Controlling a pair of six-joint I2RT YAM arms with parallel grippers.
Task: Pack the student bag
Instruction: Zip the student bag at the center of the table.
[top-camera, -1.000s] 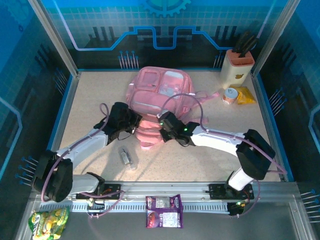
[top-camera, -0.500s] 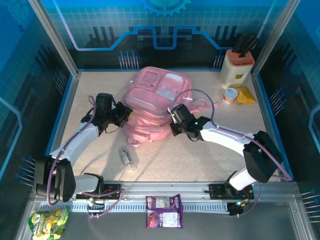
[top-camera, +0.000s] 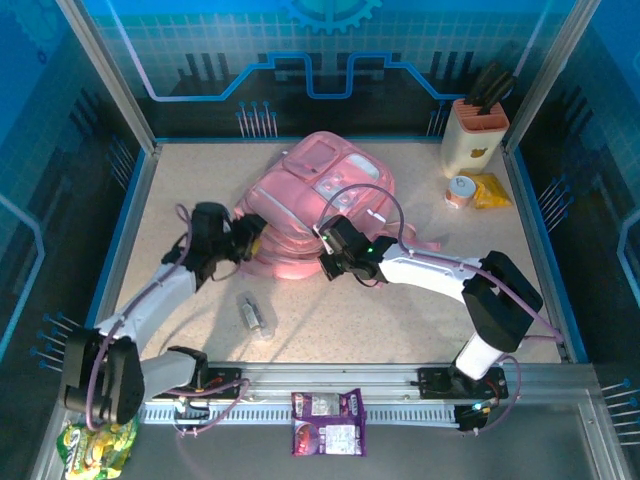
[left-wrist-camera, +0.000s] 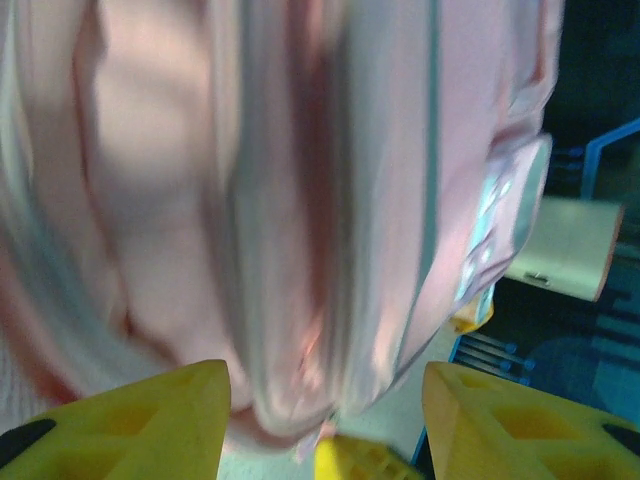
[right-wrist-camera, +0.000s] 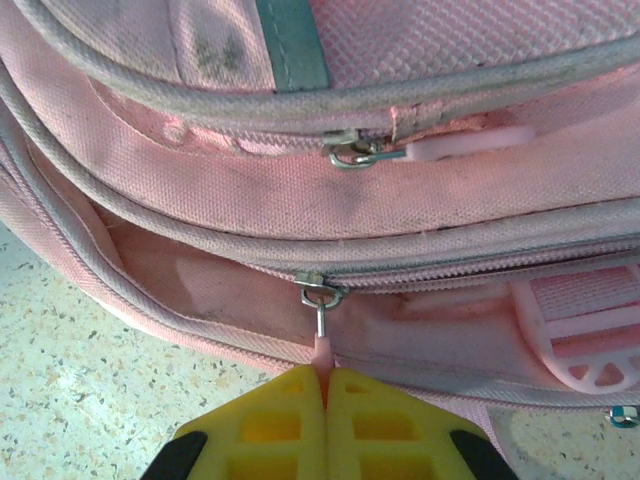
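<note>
The student bag (top-camera: 310, 195) is a large pink backpack lying at the middle back of the table. My left gripper (top-camera: 252, 235) stands at its left edge. In the left wrist view its yellow fingers (left-wrist-camera: 205, 400) are apart, open, with the blurred pink bag (left-wrist-camera: 250, 200) bulging just ahead between them. My right gripper (top-camera: 325, 262) is at the bag's near edge. In the right wrist view this gripper (right-wrist-camera: 326, 375) is shut on the pink zipper pull (right-wrist-camera: 321, 348), which hangs from a metal slider (right-wrist-camera: 318, 293) on the bag (right-wrist-camera: 400, 200); the compartment gapes left of the slider.
A small clear bottle (top-camera: 256, 315) lies on the table near the left arm. A cream knife block (top-camera: 474, 132), a small round tin (top-camera: 460, 191) and a yellow packet (top-camera: 489, 190) stand at the back right. A purple snack pack (top-camera: 328, 422) and a green-yellow pack (top-camera: 95, 445) lie by the front rail.
My left gripper has opened and let go of the bag. My right gripper has held the zipper pull nearly still. The bag has shifted and settled toward the back.
</note>
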